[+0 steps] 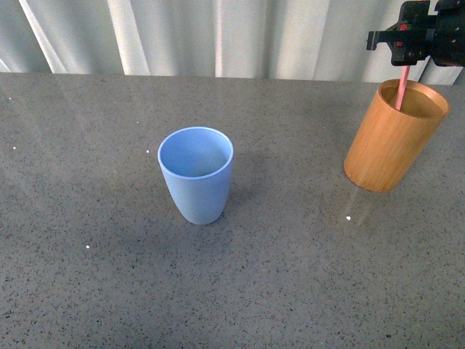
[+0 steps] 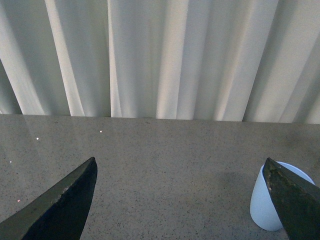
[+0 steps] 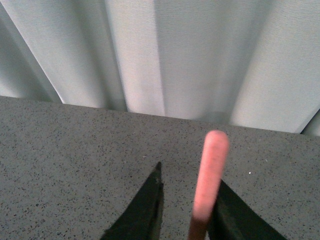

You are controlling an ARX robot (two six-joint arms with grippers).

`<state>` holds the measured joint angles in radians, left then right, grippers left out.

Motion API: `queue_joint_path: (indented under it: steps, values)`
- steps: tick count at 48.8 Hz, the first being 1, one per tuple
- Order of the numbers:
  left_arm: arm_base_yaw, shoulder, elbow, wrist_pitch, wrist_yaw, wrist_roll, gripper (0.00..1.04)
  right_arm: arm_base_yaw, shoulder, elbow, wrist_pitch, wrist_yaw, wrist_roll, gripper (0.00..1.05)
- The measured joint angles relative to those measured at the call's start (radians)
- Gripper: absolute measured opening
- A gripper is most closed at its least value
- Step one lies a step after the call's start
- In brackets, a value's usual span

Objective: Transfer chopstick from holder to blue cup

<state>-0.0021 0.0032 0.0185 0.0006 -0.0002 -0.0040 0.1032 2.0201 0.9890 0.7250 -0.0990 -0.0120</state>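
On the grey table [image 1: 290, 283], the chopstick [image 1: 401, 89] is stood in the holder [image 1: 389, 145], bracketed by the slightly parted right pincer [image 3: 189, 179] for lifting toward the blue cup [image 1: 196, 178], while the left pincer [image 2: 180, 161] is held wide, empty.

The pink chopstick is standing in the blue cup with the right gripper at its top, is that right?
No. The chopstick stands in the wooden holder, not the blue cup; the front view shows it. The right gripper is at its top.

Matte plastic blue cup [image 1: 196, 185], smooth wooden holder [image 1: 389, 145], speckled stone-like table [image 1: 305, 291], pale cloth curtain [image 1: 218, 36]
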Motion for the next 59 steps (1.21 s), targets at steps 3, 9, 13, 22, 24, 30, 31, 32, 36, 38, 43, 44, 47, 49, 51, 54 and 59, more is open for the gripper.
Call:
queue_joint_path:
  steps: [3,9,13,22,24,30,31,32,36,38,43,44,47,49,51,54,59]
  values:
    - [0.000,0.000,0.000,0.000,0.000,0.000,0.98,0.007,-0.003,-0.011,0.005,0.000,0.000,0.11]
    - [0.000,0.000,0.000,0.000,0.000,0.000,0.98,0.013,-0.020,-0.027,0.011,-0.001,0.000,0.02]
    - [0.000,0.000,0.000,0.000,0.000,0.000,0.98,0.016,-0.034,-0.038,0.014,0.000,0.000,0.02]
    - [0.000,0.000,0.000,0.000,0.000,0.000,0.98,0.029,-0.092,-0.082,0.035,0.002,-0.012,0.02]
    - [0.000,0.000,0.000,0.000,0.000,0.000,0.98,0.033,-0.109,-0.094,0.051,0.005,-0.024,0.02]
    - [0.000,0.000,0.000,0.000,0.000,0.000,0.98,0.049,-0.156,-0.135,0.113,0.012,-0.081,0.02]
    - [0.000,0.000,0.000,0.000,0.000,0.000,0.98,0.051,-0.161,-0.140,0.119,0.013,-0.087,0.02]
    - [0.000,0.000,0.000,0.000,0.000,0.000,0.98,0.053,-0.168,-0.146,0.132,0.016,-0.099,0.02]
    - [0.000,0.000,0.000,0.000,0.000,0.000,0.98,0.061,-0.193,-0.163,0.171,0.028,-0.125,0.02]
    - [0.000,0.000,0.000,0.000,0.000,0.000,0.98,0.064,-0.201,-0.168,0.188,0.035,-0.137,0.02]
    - [0.000,0.000,0.000,0.000,0.000,0.000,0.98,0.070,-0.225,-0.181,0.240,0.051,-0.150,0.02]
    - [0.000,0.000,0.000,0.000,0.000,0.000,0.98,0.071,-0.233,-0.183,0.257,0.057,-0.151,0.02]
    - [0.000,0.000,0.000,0.000,0.000,0.000,0.98,0.080,-0.256,-0.185,0.290,0.072,-0.152,0.02]
    - [0.000,0.000,0.000,0.000,0.000,0.000,0.98,0.087,-0.271,-0.185,0.299,0.082,-0.148,0.02]
    - [0.000,0.000,0.000,0.000,0.000,0.000,0.98,0.094,-0.283,-0.185,0.300,0.086,-0.142,0.02]
    - [0.000,0.000,0.000,0.000,0.000,0.000,0.98,0.108,-0.298,-0.182,0.289,0.089,-0.129,0.02]
    - [0.000,0.000,0.000,0.000,0.000,0.000,0.98,0.157,-0.332,-0.148,0.216,0.091,-0.086,0.02]
